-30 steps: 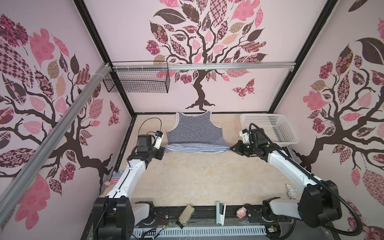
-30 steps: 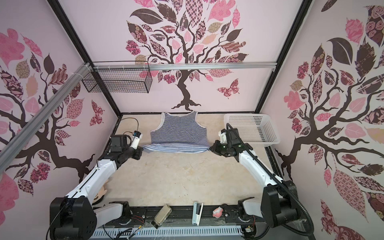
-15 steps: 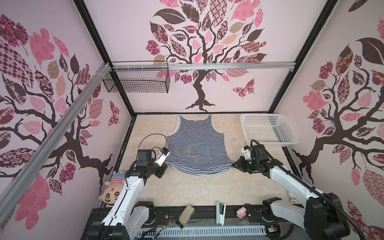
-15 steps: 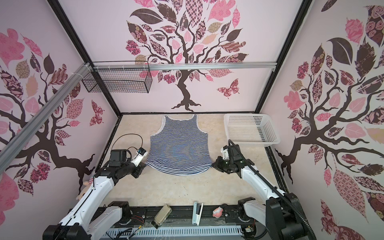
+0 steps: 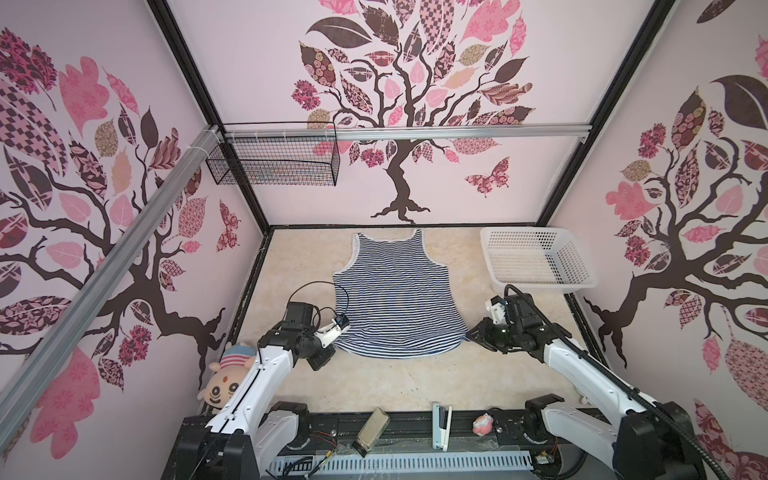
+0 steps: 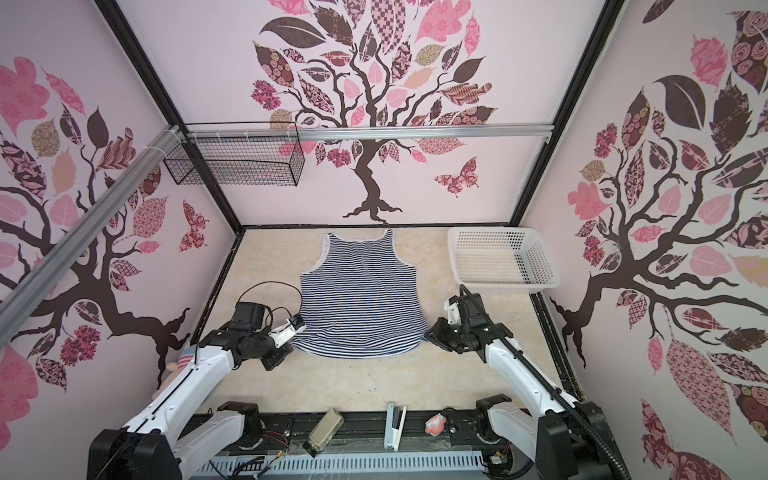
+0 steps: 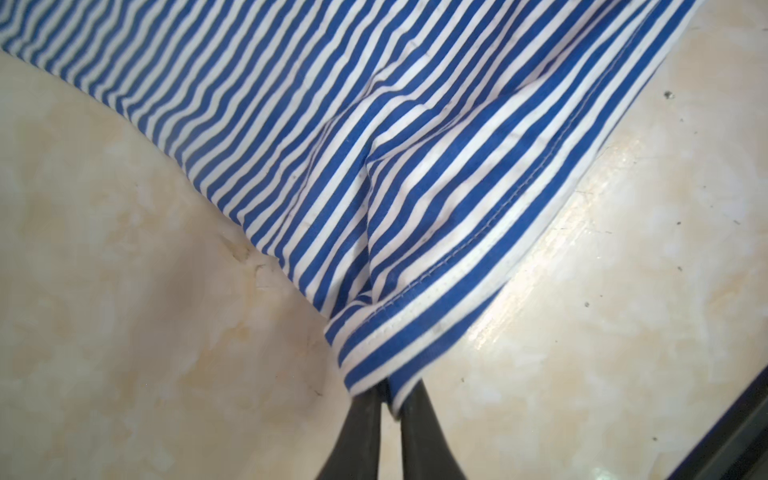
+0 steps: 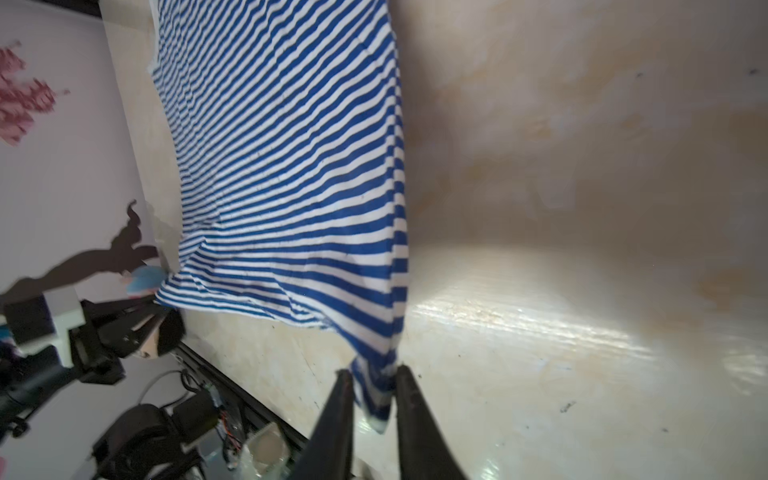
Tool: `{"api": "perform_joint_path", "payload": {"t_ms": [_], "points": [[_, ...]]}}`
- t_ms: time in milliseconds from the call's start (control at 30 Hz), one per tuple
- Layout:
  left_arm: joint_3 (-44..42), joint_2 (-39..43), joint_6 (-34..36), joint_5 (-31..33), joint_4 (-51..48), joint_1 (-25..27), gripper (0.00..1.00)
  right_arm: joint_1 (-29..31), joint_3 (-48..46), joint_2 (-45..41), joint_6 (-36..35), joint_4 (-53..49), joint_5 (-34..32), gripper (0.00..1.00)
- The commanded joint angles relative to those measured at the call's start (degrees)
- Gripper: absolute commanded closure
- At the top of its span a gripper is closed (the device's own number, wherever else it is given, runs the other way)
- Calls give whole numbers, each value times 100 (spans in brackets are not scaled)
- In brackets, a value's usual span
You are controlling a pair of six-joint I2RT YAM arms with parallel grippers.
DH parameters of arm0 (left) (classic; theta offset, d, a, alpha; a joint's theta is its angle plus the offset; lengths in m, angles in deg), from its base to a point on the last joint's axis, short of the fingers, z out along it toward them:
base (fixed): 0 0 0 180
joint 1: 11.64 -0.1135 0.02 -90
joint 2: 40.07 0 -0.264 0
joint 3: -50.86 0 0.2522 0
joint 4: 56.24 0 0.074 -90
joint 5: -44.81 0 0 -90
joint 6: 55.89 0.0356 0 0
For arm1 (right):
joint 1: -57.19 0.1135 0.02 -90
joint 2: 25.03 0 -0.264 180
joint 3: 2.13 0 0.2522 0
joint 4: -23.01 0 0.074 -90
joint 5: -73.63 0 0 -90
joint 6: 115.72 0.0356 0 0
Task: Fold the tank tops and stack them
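One striped tank top (image 5: 397,303) lies spread flat on the beige tabletop (image 5: 374,386), straps toward the back wall and curved hem toward the arms. A pincer sits at each hem corner. The left pincer (image 7: 390,395) has its jaws narrowly parted, the stitched corner lying between the tips. The right pincer (image 8: 372,376) stands a little wider, its corner drooping in the gap. A white basket (image 5: 544,286) sits apart at the back right, and a plush doll (image 5: 226,378) lies beside the left arm
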Motion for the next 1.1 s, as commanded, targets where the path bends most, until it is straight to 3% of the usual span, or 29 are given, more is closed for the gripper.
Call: {"api": "perform_joint_path", "payload": {"t_ms": [0,133,367,600,833,1067], "points": [[-26,208,376,140,-417,40,69,8,184,-187,-165,-710,-449,58],[132,462,478,226,-694,39,54,8,529,-425,-177,-1101,-912,52],[277,195,12,290,98,44,52,203,665,-254,-89,-871,-714,58],[778,-1061,-686,93,545,282,53,1240,741,515,261,-247,-988,70],[817,-1665,-773,605,762,716,53,1589,782,1254,366,122,-1054,65],[552,-2048,-432,1021,770,797,53,1602,672,1673,349,60,-1471,63]]}}
